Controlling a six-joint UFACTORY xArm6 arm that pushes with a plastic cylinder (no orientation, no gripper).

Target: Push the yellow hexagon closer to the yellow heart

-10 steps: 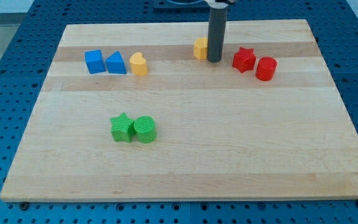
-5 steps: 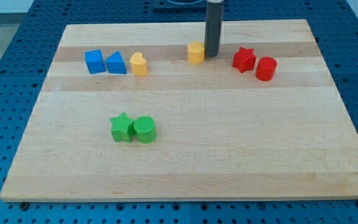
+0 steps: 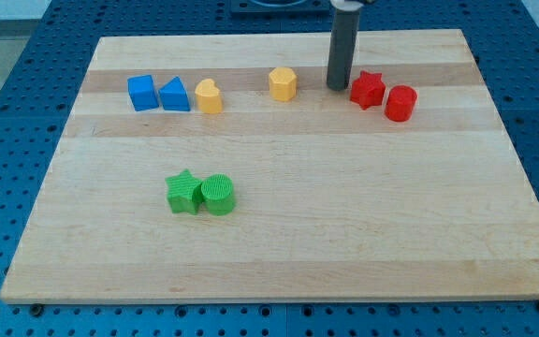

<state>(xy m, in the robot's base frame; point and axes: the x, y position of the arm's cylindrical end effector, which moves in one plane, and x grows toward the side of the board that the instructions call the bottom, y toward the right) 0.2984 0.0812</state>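
The yellow hexagon [image 3: 283, 83] sits near the top middle of the wooden board [image 3: 279, 234]. The yellow heart [image 3: 209, 96] lies to its left, with a gap of nearly two blocks' width between them. My tip [image 3: 339, 88] stands on the board to the right of the hexagon, apart from it, and just left of the red star [image 3: 367, 90].
A blue cube [image 3: 141, 93] and a blue triangle [image 3: 174, 95] sit left of the heart. A red cylinder [image 3: 400, 103] is right of the red star. A green star [image 3: 184, 192] and a green cylinder [image 3: 219, 195] sit together at the lower left.
The yellow hexagon has slid left, toward the heart. My tip was against its right side and has since moved right, away from it, toward the red star.
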